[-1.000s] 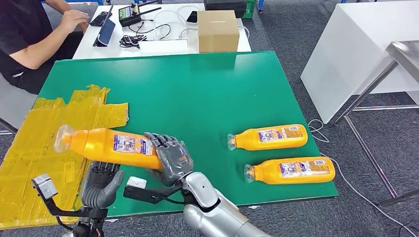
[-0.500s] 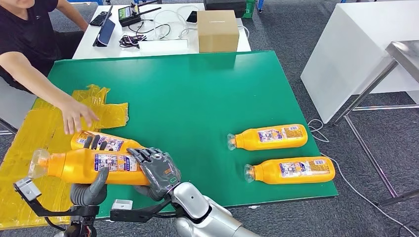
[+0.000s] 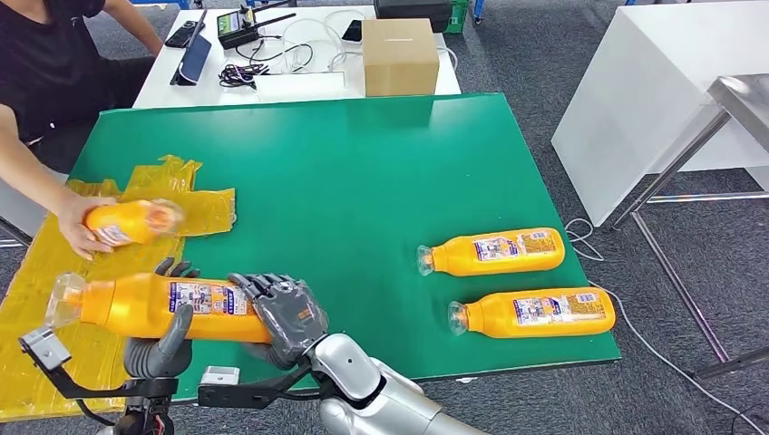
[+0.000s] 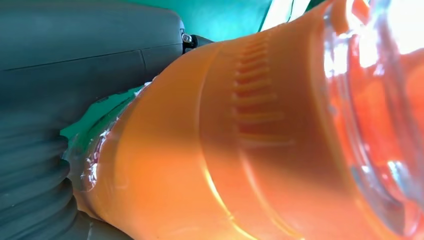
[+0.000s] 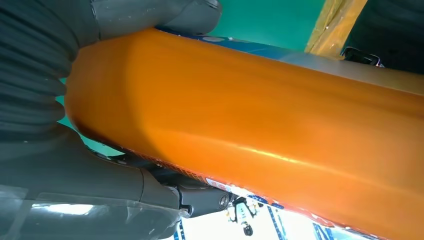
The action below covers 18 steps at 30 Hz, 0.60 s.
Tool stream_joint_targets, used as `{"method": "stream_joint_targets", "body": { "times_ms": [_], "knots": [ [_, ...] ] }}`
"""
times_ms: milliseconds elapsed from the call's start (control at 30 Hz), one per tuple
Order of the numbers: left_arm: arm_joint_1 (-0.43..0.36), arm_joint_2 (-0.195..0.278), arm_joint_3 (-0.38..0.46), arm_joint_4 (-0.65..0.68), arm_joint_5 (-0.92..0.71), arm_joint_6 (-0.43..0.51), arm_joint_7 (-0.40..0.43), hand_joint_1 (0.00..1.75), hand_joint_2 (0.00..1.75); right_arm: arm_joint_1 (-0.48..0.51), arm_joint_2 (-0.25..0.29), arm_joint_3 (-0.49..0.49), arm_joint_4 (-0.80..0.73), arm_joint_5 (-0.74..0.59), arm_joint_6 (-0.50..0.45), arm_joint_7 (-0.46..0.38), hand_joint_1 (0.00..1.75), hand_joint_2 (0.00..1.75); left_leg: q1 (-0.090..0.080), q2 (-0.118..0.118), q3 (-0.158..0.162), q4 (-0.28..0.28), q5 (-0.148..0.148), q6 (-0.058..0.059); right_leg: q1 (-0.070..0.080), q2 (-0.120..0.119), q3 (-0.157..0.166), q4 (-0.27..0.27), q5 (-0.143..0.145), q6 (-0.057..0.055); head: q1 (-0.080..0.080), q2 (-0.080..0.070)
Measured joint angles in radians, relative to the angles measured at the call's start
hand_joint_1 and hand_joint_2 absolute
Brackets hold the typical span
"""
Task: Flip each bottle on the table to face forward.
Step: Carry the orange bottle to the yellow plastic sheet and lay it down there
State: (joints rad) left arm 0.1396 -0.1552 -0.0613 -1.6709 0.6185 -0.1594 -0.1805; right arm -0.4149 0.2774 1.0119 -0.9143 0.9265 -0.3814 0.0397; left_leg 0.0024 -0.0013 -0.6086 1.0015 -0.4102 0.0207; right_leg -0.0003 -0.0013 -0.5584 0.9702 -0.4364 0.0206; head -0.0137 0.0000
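Two orange plastic bottles [image 3: 494, 251] [image 3: 535, 313] are laid right of the green table's [image 3: 345, 181] middle. A brown cardboard box [image 3: 400, 56] is set behind the table.

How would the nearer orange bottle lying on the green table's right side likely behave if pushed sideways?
The nearer bottle lies on its side on smooth table, so it would probably roll. It looks full, likely heavyish. Glossy plastic may be slippery.

you've brought the orange plastic bottle with the clear cap [image 3: 154, 306] lower and further left, and it now lies level between the right hand [image 3: 283, 313] and left hand [image 3: 166, 337]. beyond the left hand, the person's hand [image 3: 80, 222] has lifted a second orange bottle [image 3: 127, 221] off the yellow sheet.
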Motion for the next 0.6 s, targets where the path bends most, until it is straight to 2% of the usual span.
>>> {"method": "stream_joint_targets", "body": {
  "times_ms": [67, 167, 300, 333, 400, 433, 467, 533, 600],
  "knots": [
    [0.002, -0.001, 0.003, -0.003, -0.003, 0.001, -0.003, 1.75, 1.75, 0.0, -0.002, 0.002, -0.009, -0.001, 0.007, 0.004, 1.7, 1.75, 0.0, 0.0, 0.0, 0.0, 0.0, 0.0, 0.0, 0.0, 0.0, 0.0, 0.0, 0.0, 0.0, 0.0],
    [0.002, -0.002, 0.005, -0.007, -0.021, 0.012, -0.009, 1.75, 1.75, 0.0, -0.003, 0.002, -0.019, -0.002, 0.014, 0.01, 1.59, 1.75, 0.0, 0.0, 0.0, 0.0, 0.0, 0.0, 0.0, 0.0, 0.0, 0.0, 0.0, 0.0, 0.0, 0.0],
    [0.001, -0.004, 0.002, -0.017, -0.107, 0.065, -0.027, 1.75, 1.75, 0.003, -0.008, 0.0, -0.033, 0.0, 0.013, 0.038, 1.53, 1.75, 0.0, 0.0, 0.0, 0.0, 0.0, 0.0, 0.0, 0.0, 0.0, 0.0, 0.0, 0.0, 0.0, 0.0],
    [0.001, -0.006, 0.002, -0.02, -0.124, 0.075, -0.03, 1.75, 1.75, 0.004, -0.01, -0.001, -0.036, 0.001, 0.012, 0.042, 1.27, 1.75, 0.0, 0.0, 0.0, 0.0, 0.0, 0.0, 0.0, 0.0, 0.0, 0.0, 0.0, 0.0, 0.0, 0.0],
    [0.001, -0.009, 0.0, -0.024, -0.145, 0.087, -0.034, 1.75, 1.75, 0.006, -0.014, -0.004, -0.042, 0.003, 0.011, 0.047, 0.49, 1.75, 0.0, 0.0, 0.0, 0.0, 0.0, 0.0, 0.0, 0.0, 0.0, 0.0, 0.0, 0.0, 0.0, 0.0],
    [0.0, -0.01, -0.002, -0.026, -0.155, 0.094, -0.037, 1.75, 1.75, 0.007, -0.016, -0.005, -0.045, 0.004, 0.01, 0.051, 0.12, 1.31, 0.0, 0.0, 0.0, 0.0, 0.0, 0.0, 0.0, 0.0, 0.0, 0.0, 0.0, 0.0, 0.0, 0.0],
    [-0.001, -0.01, -0.004, -0.028, -0.171, 0.103, -0.041, 1.75, 1.75, 0.008, -0.017, -0.007, -0.047, 0.006, 0.007, 0.056, 0.0, 0.87, 0.0, 0.0, 0.0, 0.0, 0.0, 0.0, 0.0, 0.0, 0.0, 0.0, 0.0, 0.0, 0.0, 0.0],
    [-0.003, -0.011, -0.007, -0.032, -0.217, 0.129, -0.054, 1.75, 1.75, 0.013, -0.023, -0.016, -0.051, 0.009, 0.0, 0.074, 0.0, 0.0, 0.0, 0.0, 0.0, 0.0, 0.0, 0.0, 0.0, 0.0, 0.0, 0.0, 0.0, 0.0, 0.0, 0.0],
    [-0.005, -0.01, -0.008, -0.037, -0.279, 0.165, -0.074, 1.75, 1.75, 0.023, -0.039, -0.034, -0.06, 0.011, -0.007, 0.094, 0.0, 0.0, 0.0, 0.0, 0.0, 0.0, 0.0, 0.0, 0.0, 0.0, 0.0, 0.0, 0.0, 0.0, 0.0, 0.0]
  ]
}}
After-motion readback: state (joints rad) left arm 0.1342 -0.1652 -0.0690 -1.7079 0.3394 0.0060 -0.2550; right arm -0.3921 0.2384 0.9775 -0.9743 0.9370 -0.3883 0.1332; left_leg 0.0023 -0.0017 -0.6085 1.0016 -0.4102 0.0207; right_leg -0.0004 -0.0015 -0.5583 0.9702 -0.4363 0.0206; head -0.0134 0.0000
